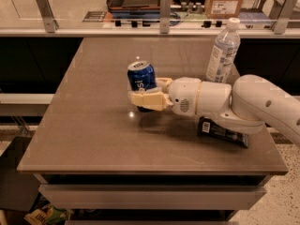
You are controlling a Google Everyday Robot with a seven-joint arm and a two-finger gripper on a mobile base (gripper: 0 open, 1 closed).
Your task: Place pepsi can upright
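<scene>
A smooth grey-brown table (89,125) stands before a glass rail with metal posts (164,8). Just above the table's middle the blue metal pepsi can (141,76) is held almost upright, silver top up, clasped by the cream gripper (144,92). Beyond the arm is a clear plastic water bottle (224,48), and nearer lies a flat dark packet (222,133).

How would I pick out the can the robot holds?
Just above the brown table, near its middle, the gripper is shut on the pepsi can. It is short, blue and silver-topped, unlike the tall clear water bottle and the flat dark packet.
</scene>
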